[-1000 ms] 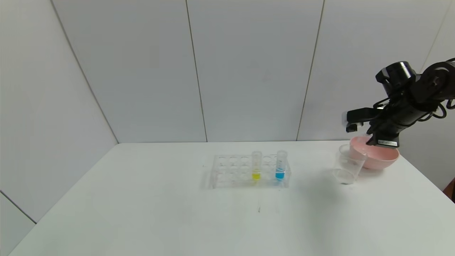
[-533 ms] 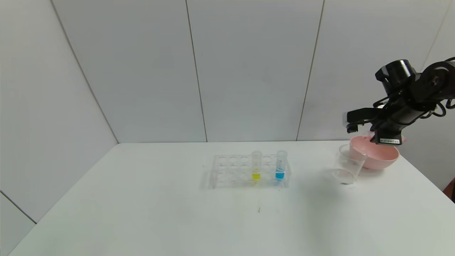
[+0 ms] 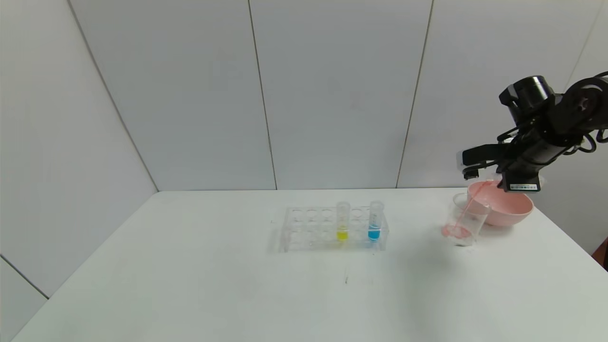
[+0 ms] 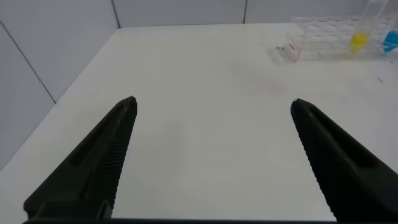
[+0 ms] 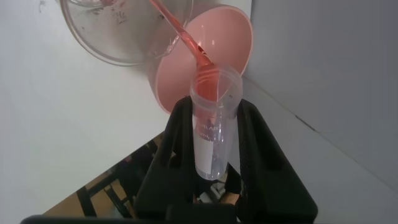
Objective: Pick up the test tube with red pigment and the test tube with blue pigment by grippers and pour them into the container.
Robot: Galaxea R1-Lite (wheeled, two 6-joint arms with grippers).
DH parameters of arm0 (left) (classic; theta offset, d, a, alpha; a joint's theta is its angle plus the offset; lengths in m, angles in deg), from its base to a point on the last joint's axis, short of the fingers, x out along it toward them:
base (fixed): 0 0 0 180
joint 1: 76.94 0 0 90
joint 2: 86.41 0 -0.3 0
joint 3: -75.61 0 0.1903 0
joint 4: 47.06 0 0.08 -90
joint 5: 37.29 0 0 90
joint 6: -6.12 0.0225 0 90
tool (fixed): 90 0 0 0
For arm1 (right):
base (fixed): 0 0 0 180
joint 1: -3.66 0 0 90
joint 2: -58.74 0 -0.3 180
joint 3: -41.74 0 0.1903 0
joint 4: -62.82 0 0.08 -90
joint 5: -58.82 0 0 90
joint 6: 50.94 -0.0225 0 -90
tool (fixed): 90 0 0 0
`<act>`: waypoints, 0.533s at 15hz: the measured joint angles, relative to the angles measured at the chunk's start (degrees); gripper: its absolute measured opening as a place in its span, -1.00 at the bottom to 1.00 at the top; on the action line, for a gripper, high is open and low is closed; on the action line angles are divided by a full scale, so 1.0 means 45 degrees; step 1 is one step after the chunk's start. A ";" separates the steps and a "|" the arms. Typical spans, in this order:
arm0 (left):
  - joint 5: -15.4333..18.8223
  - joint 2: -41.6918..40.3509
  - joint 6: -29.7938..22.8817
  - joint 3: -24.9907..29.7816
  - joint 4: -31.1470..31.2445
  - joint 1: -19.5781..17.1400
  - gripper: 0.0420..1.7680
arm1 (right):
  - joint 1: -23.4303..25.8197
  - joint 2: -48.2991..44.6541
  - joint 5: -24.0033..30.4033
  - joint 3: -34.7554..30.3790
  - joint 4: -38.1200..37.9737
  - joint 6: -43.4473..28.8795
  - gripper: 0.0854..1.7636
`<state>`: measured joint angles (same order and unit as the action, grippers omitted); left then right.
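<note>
My right gripper (image 3: 503, 180) is shut on the test tube with red pigment (image 5: 211, 130) and holds it tipped over the container (image 3: 466, 219) at the table's right side. A thin red stream (image 5: 180, 34) runs from the tube's mouth into the clear cup (image 5: 118, 37), and red liquid pools at its bottom. The test tube with blue pigment (image 3: 375, 222) stands upright in the clear rack (image 3: 308, 230) at mid-table; it also shows in the left wrist view (image 4: 392, 40). My left gripper (image 4: 212, 106) is open and empty above bare table, far left of the rack.
A tube with yellow liquid (image 3: 342, 222) stands in the rack beside the blue one. A pink bowl (image 3: 510, 209) sits just behind and right of the cup, touching it. The table's right edge is close to the bowl.
My right gripper has tipped the tube further and risen slightly. A red stream now falls into the cup, which was without colour before.
</note>
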<state>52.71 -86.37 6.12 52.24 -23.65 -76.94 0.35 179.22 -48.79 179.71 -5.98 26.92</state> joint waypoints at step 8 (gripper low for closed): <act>0.0000 0.0000 0.0000 0.0000 0.0005 0.0000 1.00 | -0.0442 -0.0257 -0.1430 0.0000 -0.0582 0.0247 -0.52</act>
<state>52.71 -86.37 6.12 52.24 -23.62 -76.94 -1.63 178.06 -55.23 179.71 -8.60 28.03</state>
